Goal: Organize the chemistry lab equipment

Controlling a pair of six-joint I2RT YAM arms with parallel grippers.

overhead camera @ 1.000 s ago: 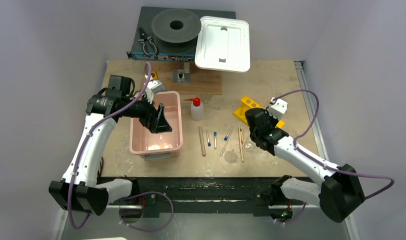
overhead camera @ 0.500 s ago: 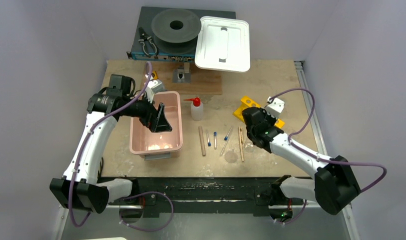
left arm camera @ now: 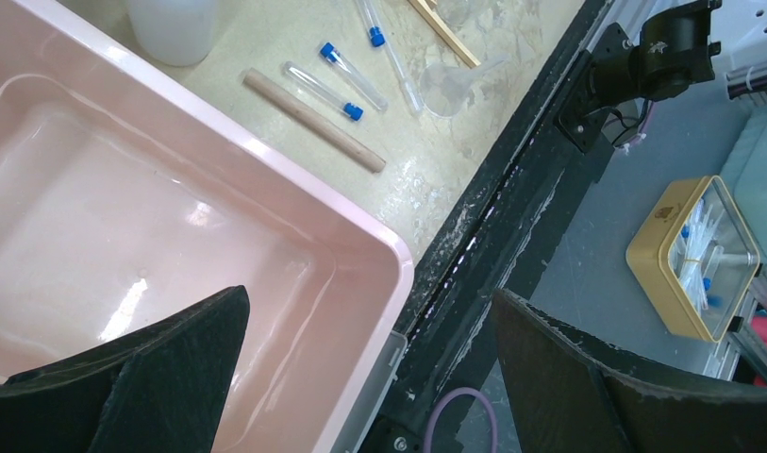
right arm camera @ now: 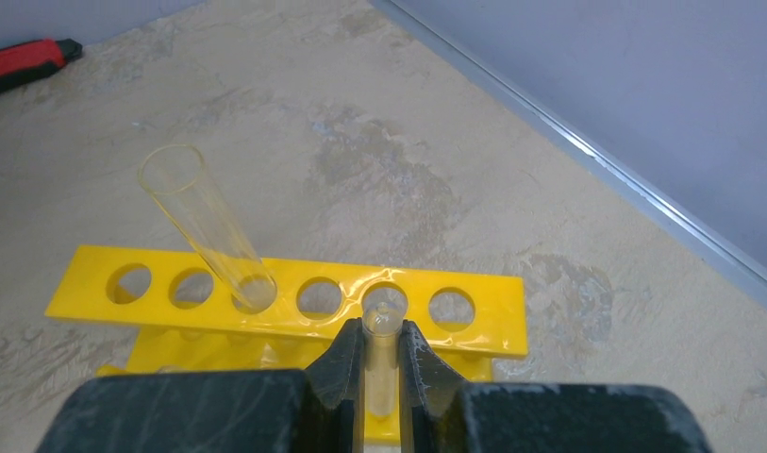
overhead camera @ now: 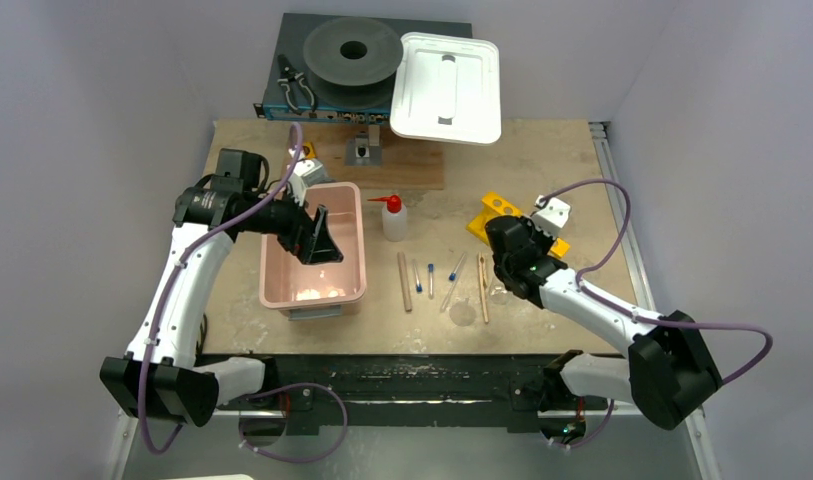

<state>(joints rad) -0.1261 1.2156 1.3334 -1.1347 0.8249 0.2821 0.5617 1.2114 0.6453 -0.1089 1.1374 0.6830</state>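
My right gripper (right arm camera: 381,351) is shut on a thin clear tube (right arm camera: 381,330), rounded end forward, just above a hole of the yellow holed rack (right arm camera: 474,332). Another clear tube (right arm camera: 202,225) leans in the rack's third hole. The top view shows that gripper (overhead camera: 510,240) over the rack (overhead camera: 498,208). The squeeze bottle (overhead camera: 393,220), wooden sticks (overhead camera: 404,282), blue-capped tubes (overhead camera: 431,281) and the clear dish (overhead camera: 463,313) lie mid-table. My left gripper (overhead camera: 317,240) hangs open and empty over the pink bin (overhead camera: 363,255).
The left wrist view shows the bin's rim (left arm camera: 294,168), a stick (left arm camera: 313,120) and tubes (left arm camera: 323,90) beside it, and the black table edge (left arm camera: 492,236). A white lid (overhead camera: 447,87), a black spool (overhead camera: 352,52) and pliers (overhead camera: 296,88) sit at the back.
My right gripper has shifted slightly left and toward the rack with the tube in it. The left arm has not moved.
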